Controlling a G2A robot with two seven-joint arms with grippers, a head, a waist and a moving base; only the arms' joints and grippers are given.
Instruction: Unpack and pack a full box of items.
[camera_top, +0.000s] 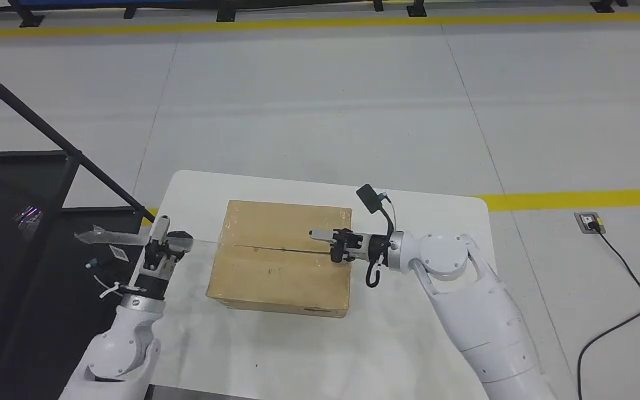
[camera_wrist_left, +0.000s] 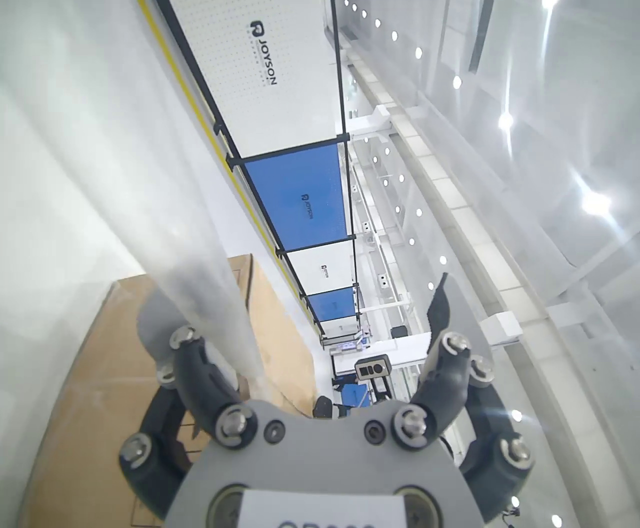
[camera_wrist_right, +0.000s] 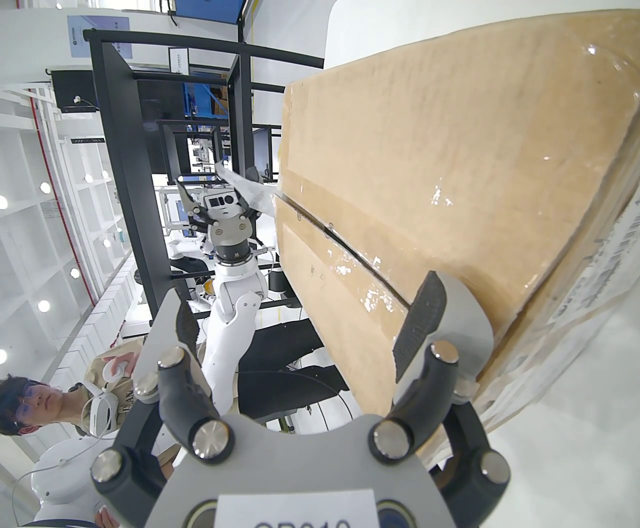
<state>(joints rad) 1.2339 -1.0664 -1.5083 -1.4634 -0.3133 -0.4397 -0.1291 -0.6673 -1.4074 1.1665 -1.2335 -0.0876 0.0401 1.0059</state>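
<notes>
A brown cardboard box (camera_top: 280, 260) stands shut on the white table (camera_top: 420, 330), a seam (camera_wrist_right: 340, 240) running between its top flaps. My right gripper (camera_top: 325, 240) is open over the box top near its right edge; in the right wrist view one finger (camera_wrist_right: 425, 320) lies against the box (camera_wrist_right: 425, 175) by the seam. My left gripper (camera_top: 160, 240) is open, off the box's left side. A strip of clear tape (camera_wrist_left: 200, 280) clings to one of its fingers (camera_wrist_left: 165, 320) and trails away leftward (camera_top: 105, 237). The right wrist view shows that left gripper (camera_wrist_right: 215, 187) beyond the box.
A black frame rack (camera_top: 30, 230) stands just left of the table. The box takes up the table's middle. Bare table surface lies in front of and to the right of the box. A yellow floor line (camera_top: 560, 200) runs behind.
</notes>
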